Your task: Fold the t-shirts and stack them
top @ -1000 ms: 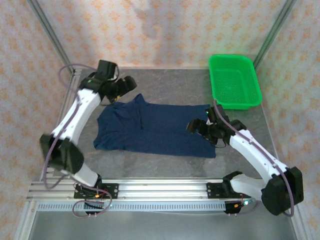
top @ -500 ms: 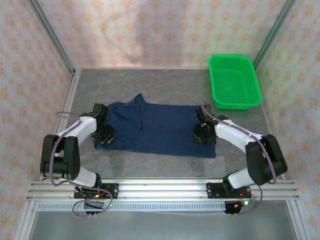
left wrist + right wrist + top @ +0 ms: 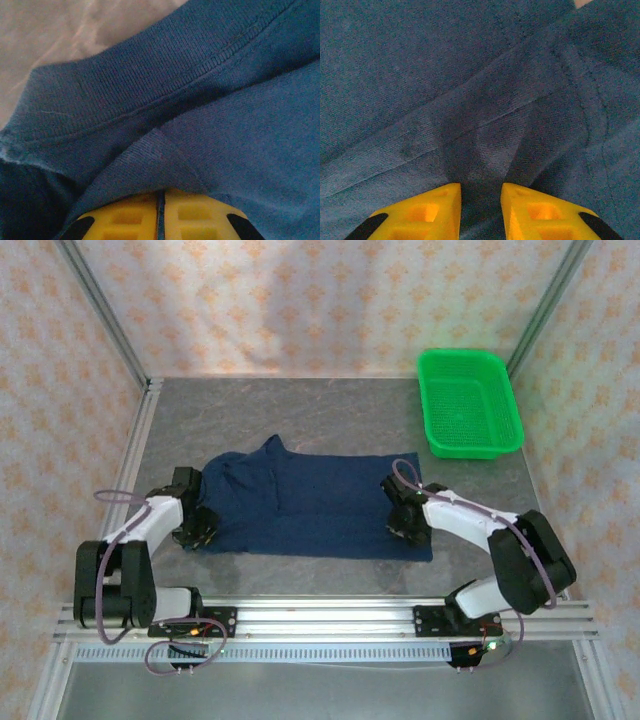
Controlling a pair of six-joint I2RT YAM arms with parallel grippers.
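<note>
Only the left end of the t-shirt (image 3: 310, 505) is gripped, left tool (image 3: 161, 192) pressed shut on cloth, right tool (image 3: 481, 187) slightly parted over the cloth; lifting evenly once both ends are gripped should prevent skew.

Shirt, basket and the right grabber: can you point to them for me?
shirt (image 3: 310, 505): top view, middle of the blue cloth.
basket (image 3: 472, 452): top view, its near rim.
right gripper (image 3: 480, 186): right wrist view, between its yellow fingertips, where cloth shows.

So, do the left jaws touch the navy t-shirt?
Touching. The left wrist view shows it plainly: the yellow left jaws stand closed, and a fold of the t-shirt runs in between their tips and lies over them.
</note>
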